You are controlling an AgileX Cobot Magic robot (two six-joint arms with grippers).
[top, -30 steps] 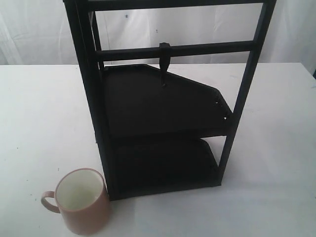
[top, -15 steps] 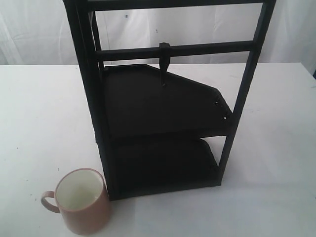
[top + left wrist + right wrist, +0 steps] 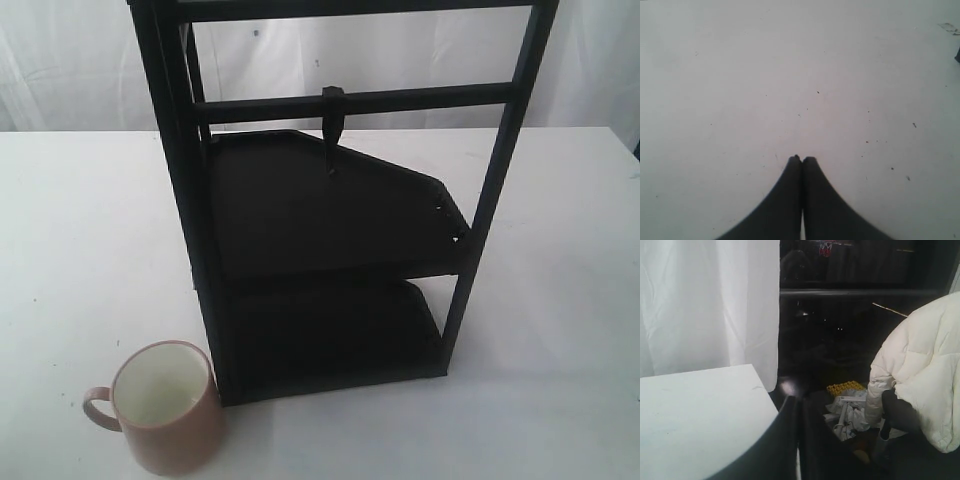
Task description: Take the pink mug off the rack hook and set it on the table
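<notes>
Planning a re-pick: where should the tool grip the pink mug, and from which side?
Probably the loop handle, coming from the exterior view's left: the pink mug stands upright, its handle pointing away from the rack crowding its right.

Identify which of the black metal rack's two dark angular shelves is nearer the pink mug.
The lower shelf; the salmon-pink ceramic mug stands on the white table beside it, below the upper shelf.

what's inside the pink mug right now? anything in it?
The pink mug stands upright on the table. Its cream-white interior shows nothing inside. The inner wall nearest the camera is hidden behind the rim.
</notes>
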